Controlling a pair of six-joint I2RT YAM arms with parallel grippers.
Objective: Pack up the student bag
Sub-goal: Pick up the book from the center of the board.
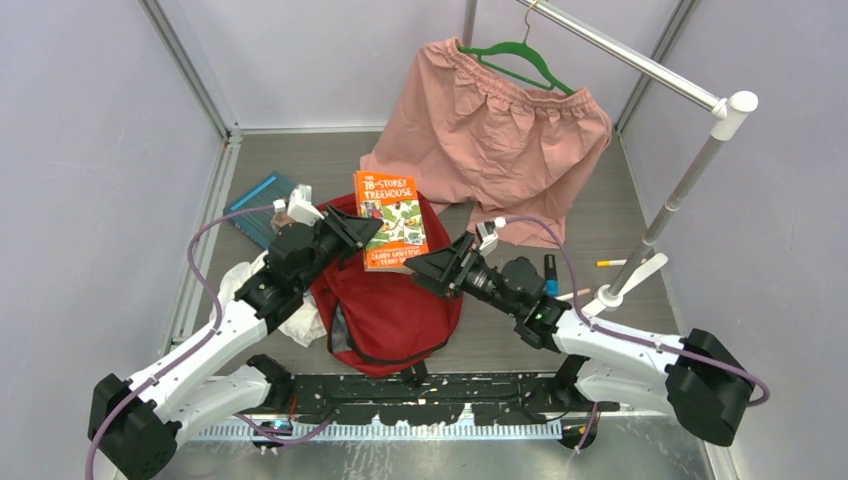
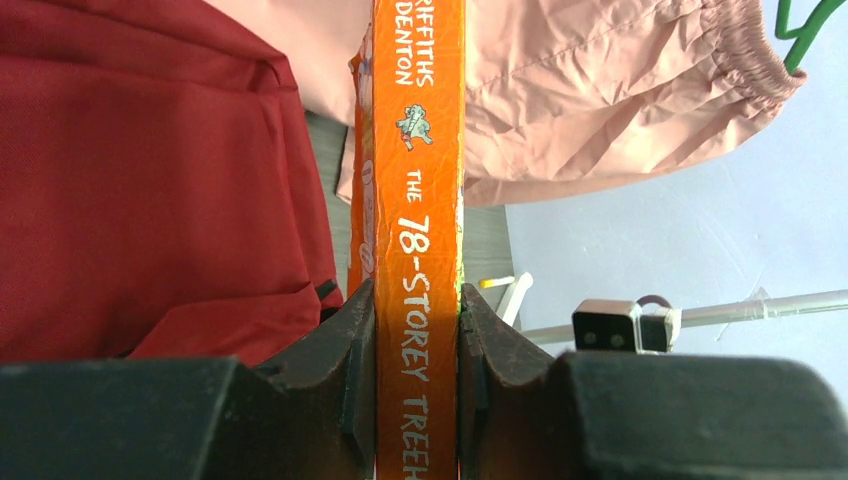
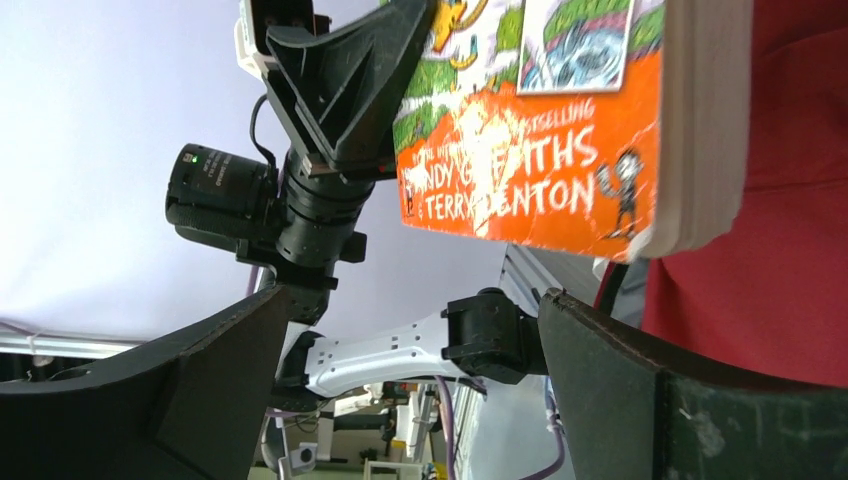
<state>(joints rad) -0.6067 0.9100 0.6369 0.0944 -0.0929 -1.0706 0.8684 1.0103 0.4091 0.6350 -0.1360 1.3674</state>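
We found the student bag (image 1: pixel 395 315) lying centrally on the table (image 1: pixel 330 160). Over its far end, the left gripper (image 1: pixel 362 232) was clamped on the orange book (image 1: pixel 392 212) (spine between the fingers). The right gripper (image 1: pixel 440 260), at the book's 5 o'clock, stood wide open and empty. Pink shorts (image 1: pixel 490 130) hung at 12 o'clock.

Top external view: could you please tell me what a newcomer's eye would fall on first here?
The orange book stands out at the centre, clamped at its spine by the left end effector over the red student bag. Behind it, pink shorts hang from a green hanger on the rail. The right end effector sits open beside the book's near corner.
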